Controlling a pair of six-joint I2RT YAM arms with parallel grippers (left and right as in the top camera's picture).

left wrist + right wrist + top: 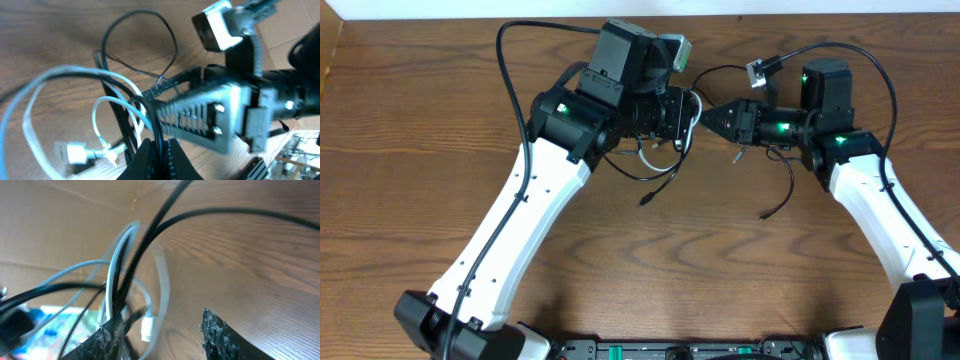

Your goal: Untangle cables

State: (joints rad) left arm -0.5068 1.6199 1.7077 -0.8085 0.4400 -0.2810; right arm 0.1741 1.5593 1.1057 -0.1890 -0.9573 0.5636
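The cables (672, 150) hung in a knot from the left claw, above the desk, about midway between its left and right edges, with both arms reaching in over them. The left claw (159, 156) was closed on a black cable (159, 125), which ran up between its two fingers. The white cable (45, 82) looped out beside it, and its white plug (75, 152) hung in the air near the claw. The right claw (162, 330) faced the left one, tip almost against tip in the overhead view. Its fingers (107, 337) stood well apart, open, with black and white strands passing just beside the left-hand one. Two loose black ends (645, 200) trailed toward the near edge, one under each claw, the other (765, 213) farther right.
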